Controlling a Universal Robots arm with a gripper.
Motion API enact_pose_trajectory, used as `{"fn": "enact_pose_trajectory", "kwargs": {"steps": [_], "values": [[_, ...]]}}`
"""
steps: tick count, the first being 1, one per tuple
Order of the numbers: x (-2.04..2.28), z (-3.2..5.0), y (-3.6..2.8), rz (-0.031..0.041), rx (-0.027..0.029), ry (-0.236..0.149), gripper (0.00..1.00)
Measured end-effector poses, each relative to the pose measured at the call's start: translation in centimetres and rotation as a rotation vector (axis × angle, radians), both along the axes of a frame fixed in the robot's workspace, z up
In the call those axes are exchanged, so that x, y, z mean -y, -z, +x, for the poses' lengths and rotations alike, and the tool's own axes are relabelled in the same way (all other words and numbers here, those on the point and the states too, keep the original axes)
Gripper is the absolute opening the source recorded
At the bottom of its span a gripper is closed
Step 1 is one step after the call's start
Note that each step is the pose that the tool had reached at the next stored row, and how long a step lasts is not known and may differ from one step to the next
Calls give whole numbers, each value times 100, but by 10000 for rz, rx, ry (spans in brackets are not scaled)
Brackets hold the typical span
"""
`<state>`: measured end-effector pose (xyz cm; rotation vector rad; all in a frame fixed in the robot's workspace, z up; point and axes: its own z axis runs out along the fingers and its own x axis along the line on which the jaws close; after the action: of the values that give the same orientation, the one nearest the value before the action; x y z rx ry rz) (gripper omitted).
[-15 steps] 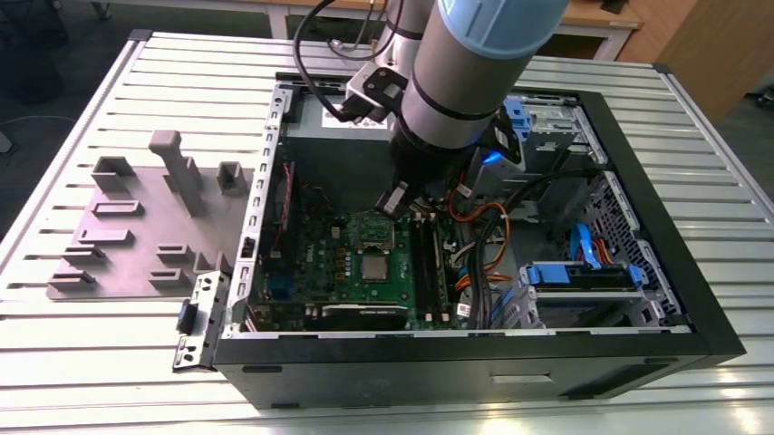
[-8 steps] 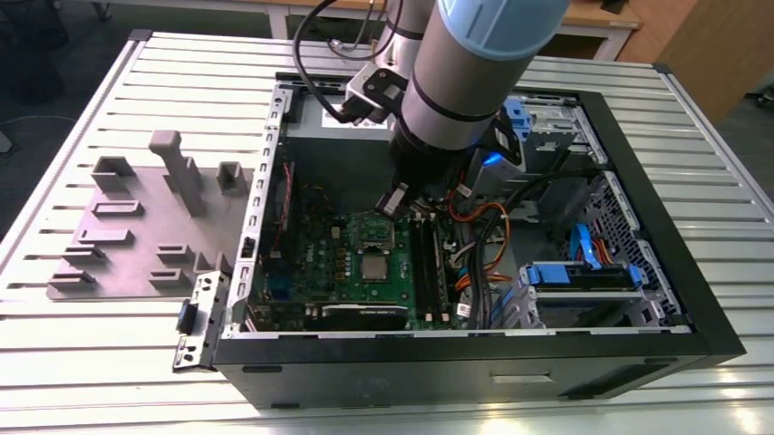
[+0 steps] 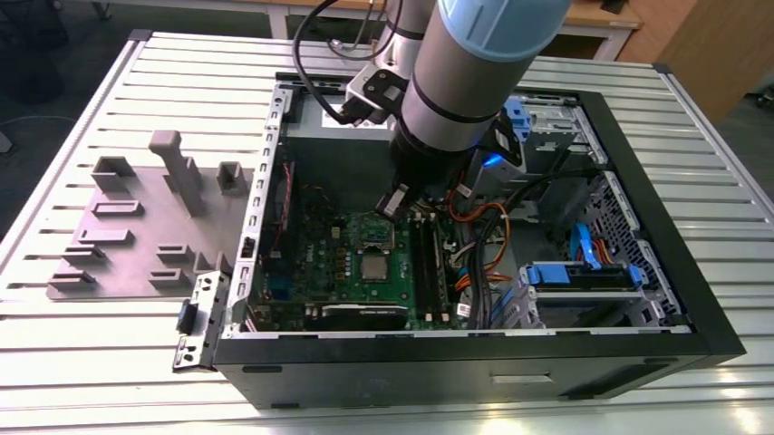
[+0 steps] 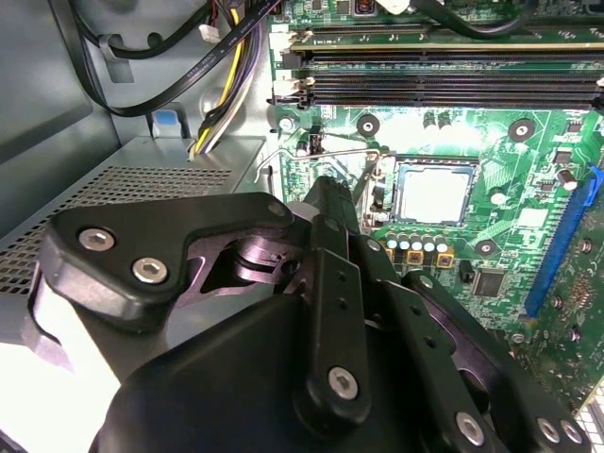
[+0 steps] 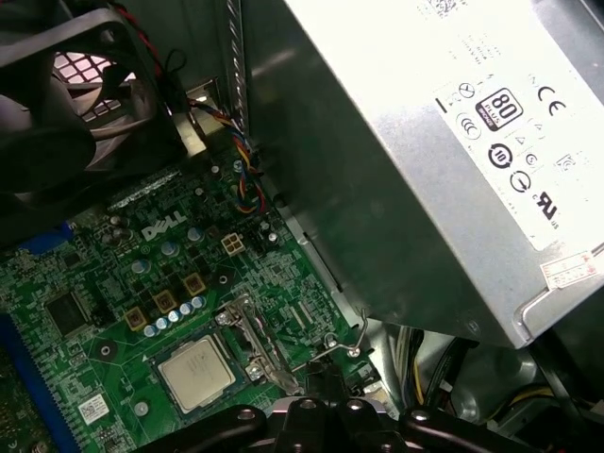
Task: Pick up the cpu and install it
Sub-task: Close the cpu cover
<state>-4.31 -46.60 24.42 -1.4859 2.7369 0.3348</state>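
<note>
The cpu [image 3: 375,267] lies flat in its socket on the green motherboard [image 3: 317,272] inside the open computer case, its silver lid facing up. Both wrist views show the cpu [image 4: 434,193] [image 5: 196,371] uncovered, with the socket bracket [image 5: 257,342] standing open beside it. My gripper [image 3: 390,204] hangs inside the case beside the socket, a little apart from the chip. Its black fingers [image 4: 330,203] are shut together with nothing between them, their tip close to the thin wire socket lever [image 4: 326,149] [image 5: 344,344].
A grey-purple fixture plate [image 3: 133,236] with raised blocks lies on the slatted table at the exterior view's left. Memory slots [image 4: 444,85], cable bundles [image 3: 484,245], blue drive bays [image 3: 581,272], the silver power supply [image 5: 425,142] and a fan [image 5: 66,104] crowd around the socket.
</note>
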Motion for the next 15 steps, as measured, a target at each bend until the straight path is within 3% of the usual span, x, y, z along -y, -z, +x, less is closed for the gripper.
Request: {"fn": "enact_pose_trajectory", "kwargs": {"steps": [10,15], "values": [[2,-1,-6,-2,0,-5,11],[8,-12,-15,-2,0,-208,11]]}}
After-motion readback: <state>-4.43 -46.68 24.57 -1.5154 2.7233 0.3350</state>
